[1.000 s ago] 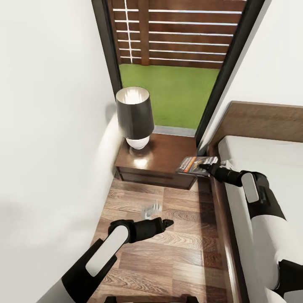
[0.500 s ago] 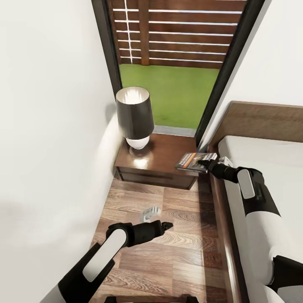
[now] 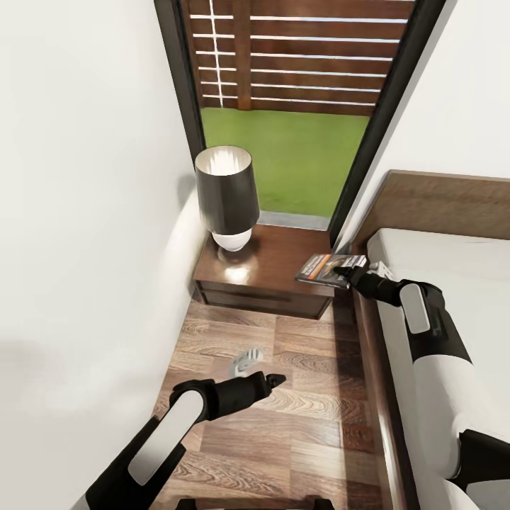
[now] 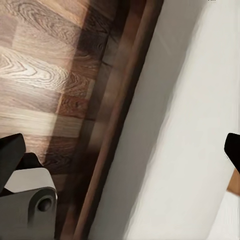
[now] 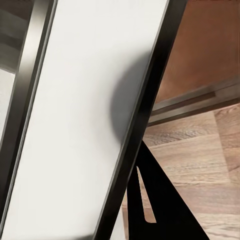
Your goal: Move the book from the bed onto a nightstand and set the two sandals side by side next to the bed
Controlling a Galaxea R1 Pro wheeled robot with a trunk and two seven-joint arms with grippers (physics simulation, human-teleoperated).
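The book (image 3: 327,270), dark with an orange picture, sits tilted over the right front corner of the nightstand (image 3: 262,276). My right gripper (image 3: 347,272) is shut on its near edge, reaching from above the bed (image 3: 460,283). I cannot tell whether the book rests on the wood. In the right wrist view a black finger (image 5: 150,210) lies against a pale flat slab close to the camera. My left gripper (image 3: 273,381) hangs open over the floor, and its fingers stand wide apart in the left wrist view (image 4: 122,150). The sandals are out of view.
A dark-shaded lamp (image 3: 227,193) stands on the left half of the nightstand. A white wall (image 3: 85,212) closes the left side, and a dark-framed glass opening (image 3: 283,142) lies behind. The wood-plank floor (image 3: 297,425) forms a narrow aisle beside the bed frame (image 3: 372,397).
My right gripper carried the book a little further back over the nightstand corner, then held still. My left arm drew back and lower, towards me.
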